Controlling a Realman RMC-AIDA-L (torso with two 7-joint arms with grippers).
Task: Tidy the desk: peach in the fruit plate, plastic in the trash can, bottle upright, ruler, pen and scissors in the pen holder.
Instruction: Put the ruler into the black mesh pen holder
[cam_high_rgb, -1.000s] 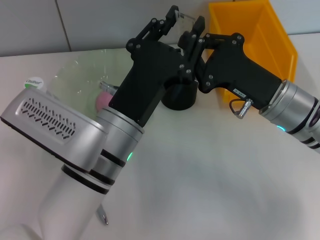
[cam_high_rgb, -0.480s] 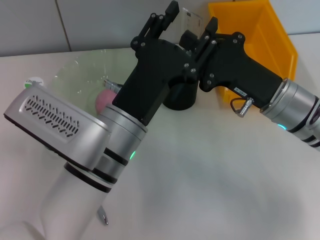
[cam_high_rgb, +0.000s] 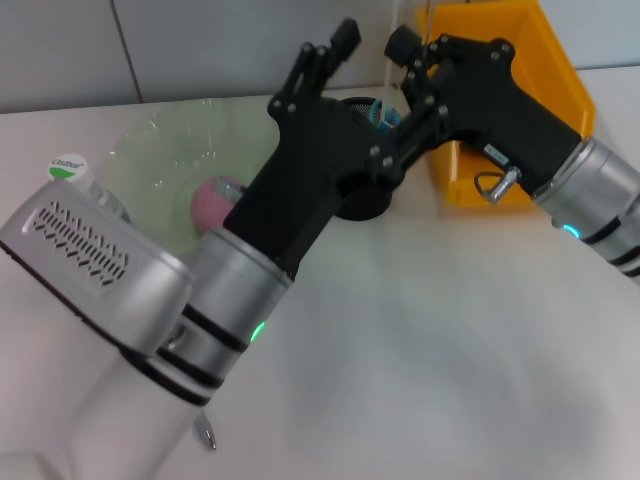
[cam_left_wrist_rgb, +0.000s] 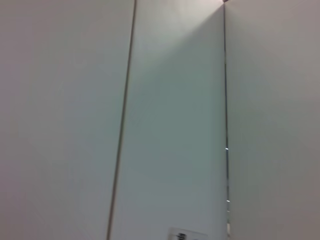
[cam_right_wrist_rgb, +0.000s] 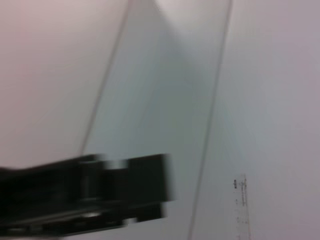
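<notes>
Much of the white desk (cam_high_rgb: 420, 340) is covered in the head view by the two black-and-silver arms, which cross above its far edge. The black round pen holder (cam_high_rgb: 362, 198) is largely hidden behind the left arm; only part of its rim and side can be seen, with something teal showing at its mouth that cannot be identified. The left gripper (cam_high_rgb: 322, 55) is raised above the pen holder; its fingers are wide apart, and nothing can be seen in them. The right gripper (cam_high_rgb: 408, 50) is held just beside it, in front of the orange plastic bin (cam_high_rgb: 545, 75) at the far right corner, and a thin clear plastic ruler (cam_high_rgb: 400, 30) rises from it, cut off by the top of the picture; the fingers appear clamped on it. The clear glass fruit plate (cam_high_rgb: 165, 165) sits by the far left edge, with the pink peach (cam_high_rgb: 215, 200) lying in it, partly hidden by the left arm. A white-and-green bottle cap (cam_high_rgb: 68, 166) is seen at the plate's left. Both wrist views show only pale wall panels; in the right one, the ruler's (cam_right_wrist_rgb: 241, 207) markings and a blurred dark gripper part are seen.
</notes>
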